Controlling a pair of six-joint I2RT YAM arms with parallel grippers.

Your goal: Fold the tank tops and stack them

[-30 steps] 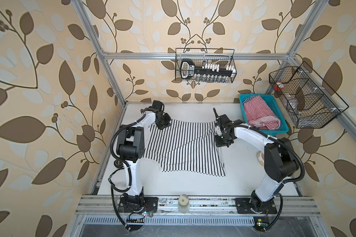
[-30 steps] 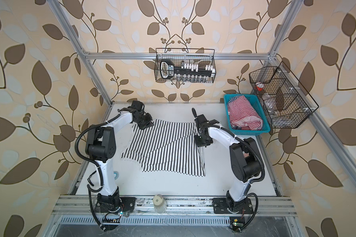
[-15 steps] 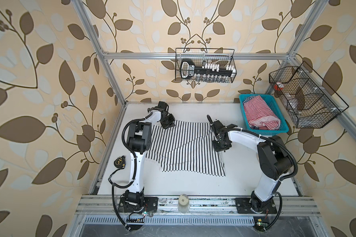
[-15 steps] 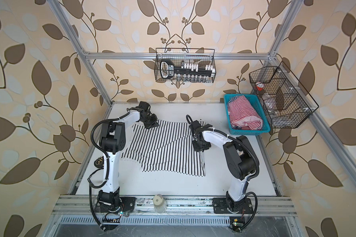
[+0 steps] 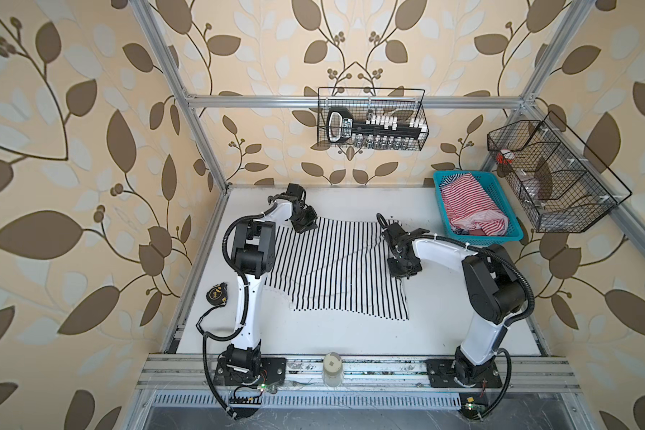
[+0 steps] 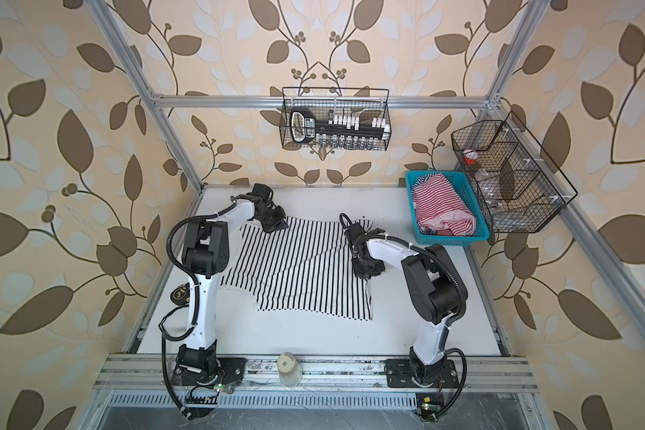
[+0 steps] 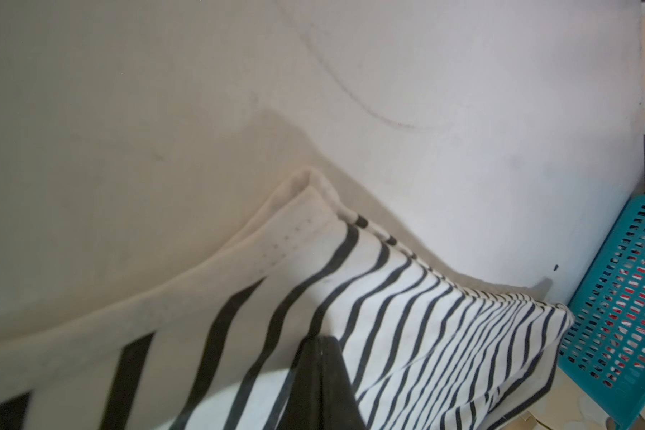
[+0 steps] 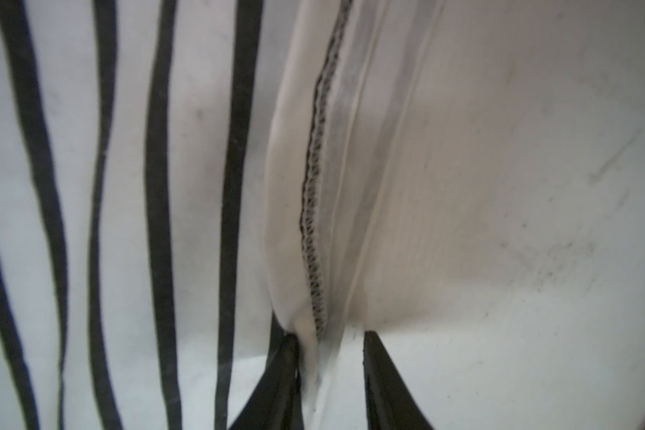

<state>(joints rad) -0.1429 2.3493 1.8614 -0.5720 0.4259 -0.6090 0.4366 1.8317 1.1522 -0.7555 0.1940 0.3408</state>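
The black-striped tank top [image 5: 336,268] [image 6: 302,271] lies spread on the white table in both top views. My left gripper [image 5: 306,223] [image 6: 276,223] is shut on its far left corner; in the left wrist view the left gripper [image 7: 323,340] pinches the striped cloth [image 7: 406,298]. My right gripper [image 5: 403,270] [image 6: 367,270] stands at the top's right edge. In the right wrist view the right gripper [image 8: 328,342] is open, its jaws astride the stitched hem [image 8: 313,223]. The red-striped tank top [image 5: 470,208] [image 6: 440,204] lies bunched in the blue basket [image 5: 485,237] [image 6: 451,241].
A tape measure [image 5: 216,294] lies at the table's left edge. A small jar [image 5: 332,366] stands on the front rail. Wire baskets hang on the back wall [image 5: 371,124] and the right wall [image 5: 552,178]. The blue basket [image 7: 619,316] shows in the left wrist view.
My right gripper has slid along the top's right edge toward the front, and its jaws have narrowed a little. My left gripper has shifted slightly right with the corner in it.
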